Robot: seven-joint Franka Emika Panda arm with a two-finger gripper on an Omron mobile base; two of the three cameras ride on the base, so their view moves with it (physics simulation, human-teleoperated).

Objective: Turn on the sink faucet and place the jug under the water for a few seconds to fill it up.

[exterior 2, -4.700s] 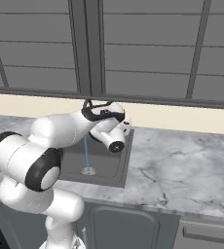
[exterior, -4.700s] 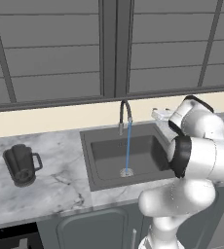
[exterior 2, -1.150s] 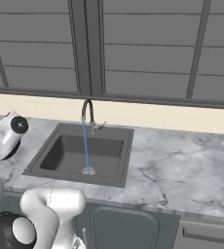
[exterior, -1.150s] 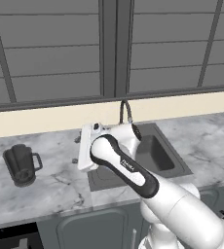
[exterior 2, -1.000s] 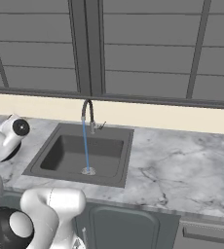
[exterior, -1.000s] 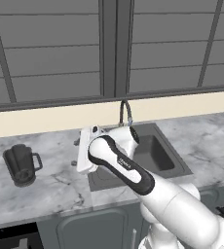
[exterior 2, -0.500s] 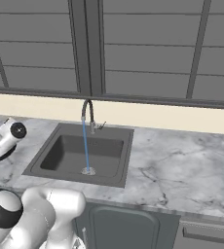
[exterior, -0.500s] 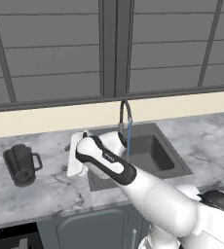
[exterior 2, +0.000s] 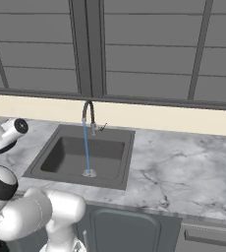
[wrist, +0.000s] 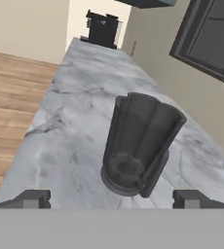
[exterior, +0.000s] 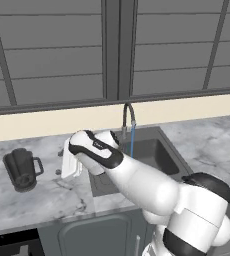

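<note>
The dark grey jug (exterior: 22, 169) stands upright on the marble counter, left of the sink (exterior: 157, 156). In the hand view the jug (wrist: 138, 143) sits just ahead, centred between my two fingertips (wrist: 33, 198), its handle turned toward me. My gripper (wrist: 111, 199) is open and holds nothing; it (exterior: 67, 167) hovers a short way right of the jug. From the dark gooseneck faucet (exterior 2: 88, 115) a thin blue stream of water (exterior 2: 87, 150) falls onto the pale drain (exterior 2: 89, 173) of the sink (exterior 2: 61, 157).
A black coffee machine (wrist: 103, 29) stands at the counter's far end. The counter's front edge (wrist: 36, 121) drops to a wooden floor. Dark window panels (exterior: 117, 50) run along the wall behind the sink, and my arm spans across the basin's left side.
My arm has swung left from the sink area toward the jug, hand now close beside it. Water keeps running; the jug has not moved.
</note>
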